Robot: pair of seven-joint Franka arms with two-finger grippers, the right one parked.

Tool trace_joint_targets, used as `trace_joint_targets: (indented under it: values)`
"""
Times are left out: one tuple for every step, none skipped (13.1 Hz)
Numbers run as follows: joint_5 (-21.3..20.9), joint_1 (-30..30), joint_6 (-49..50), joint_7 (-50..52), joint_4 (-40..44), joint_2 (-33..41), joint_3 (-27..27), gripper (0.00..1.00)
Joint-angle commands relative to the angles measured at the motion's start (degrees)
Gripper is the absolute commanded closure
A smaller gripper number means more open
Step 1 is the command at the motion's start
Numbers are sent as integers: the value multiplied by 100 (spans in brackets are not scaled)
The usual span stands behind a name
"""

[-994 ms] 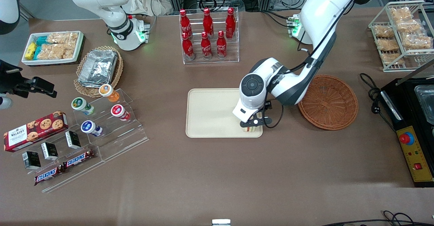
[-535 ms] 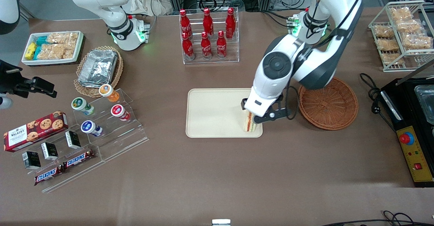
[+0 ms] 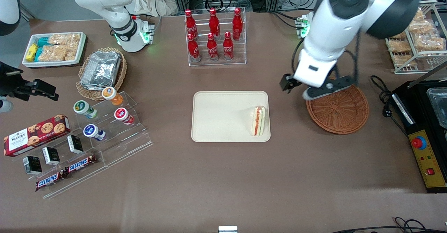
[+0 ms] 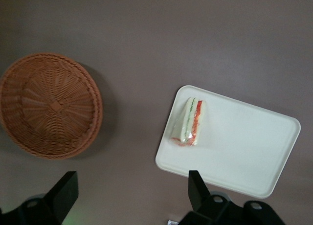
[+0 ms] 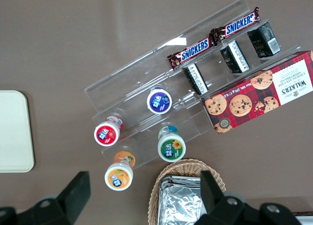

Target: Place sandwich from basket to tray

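We see the triangular clear-wrapped sandwich (image 3: 258, 121) on the cream rectangular tray (image 3: 220, 117); our gripper (image 3: 303, 90) hovers above the reddish-brown wicker basket (image 3: 344, 110) beside that tray, jaws spread; Snickers bars (image 3: 65, 173) lie toward the parked arm's end.

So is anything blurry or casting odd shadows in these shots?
Front view: the raised arm over the basket looks slightly motion-smeared, its open claw included; the sandwich on the tray is crisp. Left wrist view: sharp, with a soft shadow along one side of the basket and dark claw fingers edging the frame. Right wrist view: a bright glare streak on the clear acrylic stand.
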State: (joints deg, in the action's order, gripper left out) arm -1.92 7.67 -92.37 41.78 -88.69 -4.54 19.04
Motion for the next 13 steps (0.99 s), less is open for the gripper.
trace_joint_targets:
  values:
    - [367,295,386,-1248,-157,645,-987,0]
    - [394,418,474,-1599,-166,777,-1277,0]
    - [394,446,527,-1960,-209,874,-1480,0]
    - [394,437,554,-2390,-288,989,-1630,0]
    - [394,428,545,-2838,-402,1094,-1814,0]
    - [394,428,554,-3251,-464,1165,-1982,0]
    - [386,402,554,-3586,-491,1174,-2053,0]
    - [386,385,563,-3807,-500,1209,-2114,0]
    - [342,376,563,-3870,-508,1201,-2159,0]
    - [289,376,563,-3862,-474,1157,-2159,0]
    - [280,376,563,-3853,-465,1131,-2150,0]
    - [271,376,563,-3879,-412,1113,-2133,0]
    - [263,376,563,-3879,-377,1069,-2124,0]
